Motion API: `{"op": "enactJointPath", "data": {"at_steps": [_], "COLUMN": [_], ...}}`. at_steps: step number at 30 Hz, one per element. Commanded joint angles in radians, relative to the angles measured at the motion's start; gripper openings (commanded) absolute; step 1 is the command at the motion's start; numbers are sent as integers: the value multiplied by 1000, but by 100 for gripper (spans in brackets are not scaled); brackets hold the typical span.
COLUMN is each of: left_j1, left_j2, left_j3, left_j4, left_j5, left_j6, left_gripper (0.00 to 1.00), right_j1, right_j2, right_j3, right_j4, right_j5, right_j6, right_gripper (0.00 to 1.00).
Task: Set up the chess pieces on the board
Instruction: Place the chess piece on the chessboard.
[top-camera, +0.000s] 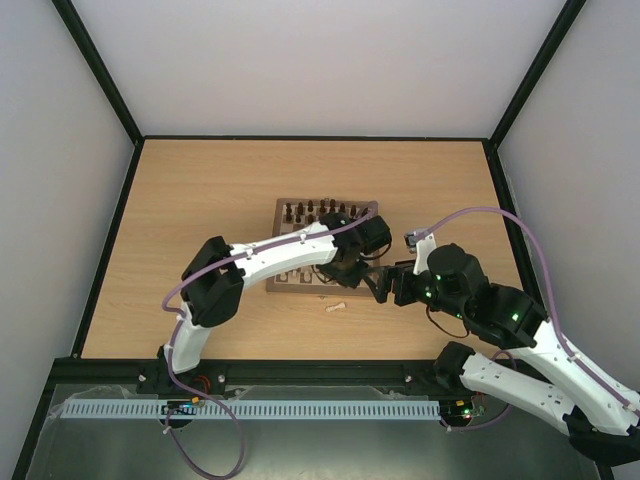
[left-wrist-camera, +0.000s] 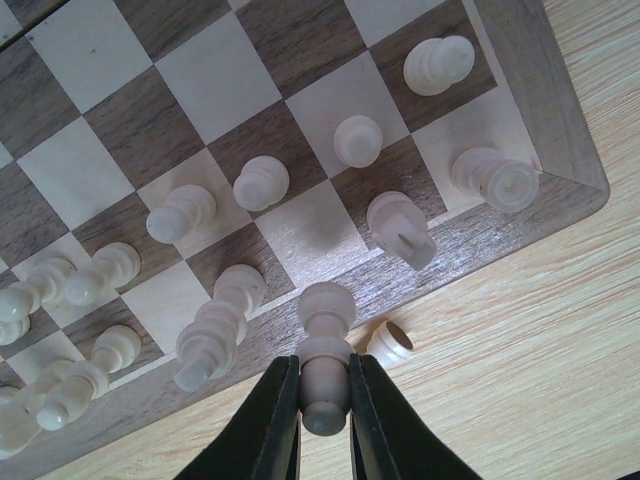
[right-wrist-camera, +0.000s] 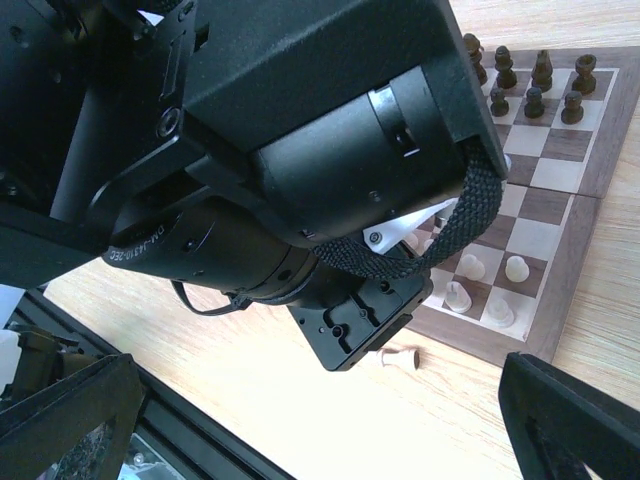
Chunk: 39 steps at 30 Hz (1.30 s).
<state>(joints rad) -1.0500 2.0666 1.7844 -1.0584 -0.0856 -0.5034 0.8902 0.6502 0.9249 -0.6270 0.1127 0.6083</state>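
Two arms are in view, and both grippers are at the near right corner of one board (left-wrist-camera: 560, 150). The board is square and wooden, with dark brown and light tan checks inside a brown border, and a seam crosses its middle. It lies on a wood-grain table (top-camera: 200, 200). The chess pieces (left-wrist-camera: 357, 140) are small, turned, pale cream wood with rounded heads and flared bases. In the left wrist view about a dozen stand in the two near rows. Crowding at the left edge of that view prevents an exact count. The right wrist view shows four of them on the near corner squares. At least seven dark brown pieces (right-wrist-camera: 540, 68) stand in two rows at the far end of the board. One fallen piece (left-wrist-camera: 390, 343) lies on its side on the table, just beside the near border and off the board. The left gripper (left-wrist-camera: 325, 425) has its two black fingers (left-wrist-camera: 275, 425) pinching one held piece (left-wrist-camera: 325, 350) around the stem. The piece's far end is over the near border strip, beside the fallen piece. Whether it touches the board cannot be determined. The right gripper (right-wrist-camera: 310, 400) is over the table beside the same corner. Its fingers (right-wrist-camera: 570, 410) are spread wide and hold nothing. The left arm's black housing fills most of the right wrist view.
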Motion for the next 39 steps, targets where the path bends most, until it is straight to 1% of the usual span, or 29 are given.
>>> {"op": "enactJointPath", "data": {"at_steps": [1,8,15,33,39], "left_j1": [7,12,19,31,31], "left_j2": [20,49,86,113,118], "left_j3": [23,30,63,73,67], "left_j4": [9,24,0,-25,-24], "left_j5": [7,17,13,16,17], "left_j6": [16,24,36,44,43], "left_gripper": [11,13,13,14,15], "right_j1": [-1,-2,-2,-1,-1], "right_j2": [-19,-29,-46,-59,-60], "right_j3": [7,4,-3,-17,-18], "right_j4": [-34,-40,-48,-53,-50], "right_j5": [-8,-13,-10,-14,-17], "right_j6": [-14,-17,-15,-28,-31], "right_gripper": [99,99,99,99,98]}}
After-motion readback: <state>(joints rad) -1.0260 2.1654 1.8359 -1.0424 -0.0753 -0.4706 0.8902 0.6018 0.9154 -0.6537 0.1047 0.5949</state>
